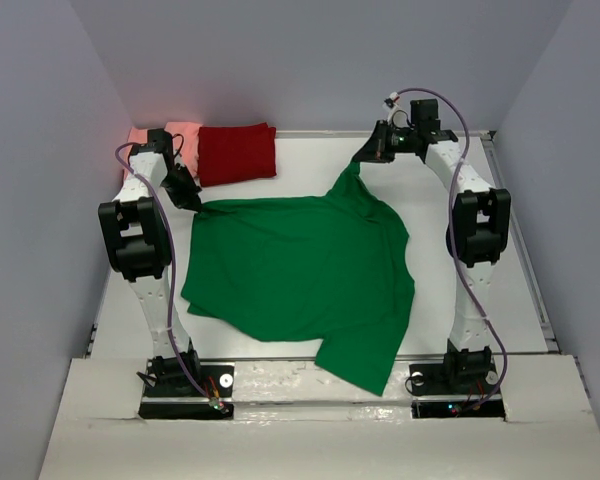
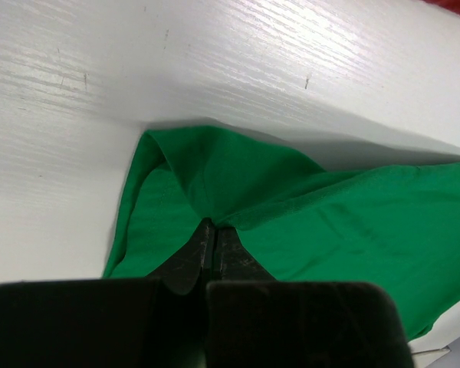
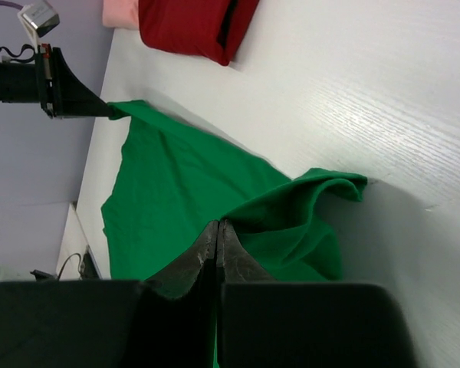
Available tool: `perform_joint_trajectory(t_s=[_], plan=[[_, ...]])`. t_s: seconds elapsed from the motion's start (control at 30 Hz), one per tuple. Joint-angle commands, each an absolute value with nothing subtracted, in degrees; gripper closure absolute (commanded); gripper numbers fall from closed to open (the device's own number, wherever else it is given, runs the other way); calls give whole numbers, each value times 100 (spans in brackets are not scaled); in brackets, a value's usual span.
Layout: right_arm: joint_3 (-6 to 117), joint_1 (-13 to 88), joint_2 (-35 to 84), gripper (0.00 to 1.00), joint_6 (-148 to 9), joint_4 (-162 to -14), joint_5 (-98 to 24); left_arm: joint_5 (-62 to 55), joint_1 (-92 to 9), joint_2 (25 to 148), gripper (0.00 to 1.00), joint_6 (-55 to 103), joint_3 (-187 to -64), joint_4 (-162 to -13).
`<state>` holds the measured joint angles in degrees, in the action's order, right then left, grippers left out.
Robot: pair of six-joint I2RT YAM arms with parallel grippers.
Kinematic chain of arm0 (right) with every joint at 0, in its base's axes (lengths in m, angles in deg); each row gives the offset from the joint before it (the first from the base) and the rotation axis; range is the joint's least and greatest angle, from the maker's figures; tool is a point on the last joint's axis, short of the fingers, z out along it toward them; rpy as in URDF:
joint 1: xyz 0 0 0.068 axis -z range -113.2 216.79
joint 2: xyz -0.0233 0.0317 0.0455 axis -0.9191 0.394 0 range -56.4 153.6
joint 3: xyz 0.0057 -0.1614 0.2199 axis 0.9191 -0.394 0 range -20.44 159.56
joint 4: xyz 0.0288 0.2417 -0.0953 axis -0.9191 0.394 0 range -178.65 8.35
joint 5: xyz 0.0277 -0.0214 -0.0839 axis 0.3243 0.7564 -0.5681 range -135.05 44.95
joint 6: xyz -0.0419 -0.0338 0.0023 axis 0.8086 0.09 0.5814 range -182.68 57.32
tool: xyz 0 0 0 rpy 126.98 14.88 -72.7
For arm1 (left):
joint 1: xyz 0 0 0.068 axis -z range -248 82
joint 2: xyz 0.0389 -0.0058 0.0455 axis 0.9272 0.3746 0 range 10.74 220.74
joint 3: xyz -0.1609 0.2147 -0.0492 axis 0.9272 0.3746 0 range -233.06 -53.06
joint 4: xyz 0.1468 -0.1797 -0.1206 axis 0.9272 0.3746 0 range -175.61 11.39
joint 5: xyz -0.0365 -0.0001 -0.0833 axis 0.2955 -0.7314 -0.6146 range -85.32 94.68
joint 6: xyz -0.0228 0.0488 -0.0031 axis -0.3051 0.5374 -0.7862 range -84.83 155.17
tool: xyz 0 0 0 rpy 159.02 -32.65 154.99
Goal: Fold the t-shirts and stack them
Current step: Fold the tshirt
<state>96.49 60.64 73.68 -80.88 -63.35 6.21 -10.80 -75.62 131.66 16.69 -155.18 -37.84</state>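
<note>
A bright green t-shirt [image 1: 300,270] lies spread over the middle of the white table [image 1: 310,172]. My left gripper [image 1: 193,200] is shut on its far left corner, low over the table; in the left wrist view the closed fingertips pinch a fold of green t-shirt [image 2: 353,222]. At the back, my right gripper [image 1: 365,158] is shut on another part of the fabric and holds it raised in a peak. A folded dark red t-shirt [image 1: 237,152] lies at the back left, with a salmon-pink t-shirt [image 1: 183,131] beside it in the corner.
Grey walls close in the table on the left, back and right. The green t-shirt's near corner [image 1: 365,365] hangs over the table's front edge between the arm bases. In the right wrist view, the left gripper [image 3: 77,96] holds the far corner.
</note>
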Motion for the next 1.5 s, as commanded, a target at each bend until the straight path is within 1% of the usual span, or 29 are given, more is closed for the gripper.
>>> perform_joint_trajectory(t_s=[0.0, 0.1, 0.23, 0.3, 0.53, 0.73, 0.9, 1.23, 1.47], plan=[[9874, 5976, 7376, 100, -8062, -6492, 883, -1184, -7574, 12842, 100, 1768, -15510, -3727], [10189, 5976, 7569, 100, -8105, -6448, 1172, -1184, -7565, 12842, 100, 1777, -15518, -3718], [10787, 5845, 7991, 100, -8079, -5879, 1349, -1167, -7574, 12860, 100, 1777, -15571, -3691], [10754, 5845, 8044, 100, -8070, -5815, 1348, -1158, -7574, 12869, 100, 1777, -15597, -3674], [10788, 5844, 8044, 100, -8043, -5806, 751, -1149, -7574, 12895, 100, 1786, -15668, -3612], [11087, 6020, 8123, 100, -8070, -5692, 295, -1061, -7574, 12860, 100, 1821, -15694, -3568], [11631, 6161, 8430, 100, -8079, -5385, 224, -1000, -7574, 12807, 100, 1786, -15659, -3612], [11790, 6740, 8326, 100, -8210, -5376, 258, -981, -7609, 12526, 100, 1417, -15633, -4095], [11606, 6811, 8194, 100, -8246, -5402, 443, -1097, -7583, 12947, 100, 1215, -16316, -4289]])
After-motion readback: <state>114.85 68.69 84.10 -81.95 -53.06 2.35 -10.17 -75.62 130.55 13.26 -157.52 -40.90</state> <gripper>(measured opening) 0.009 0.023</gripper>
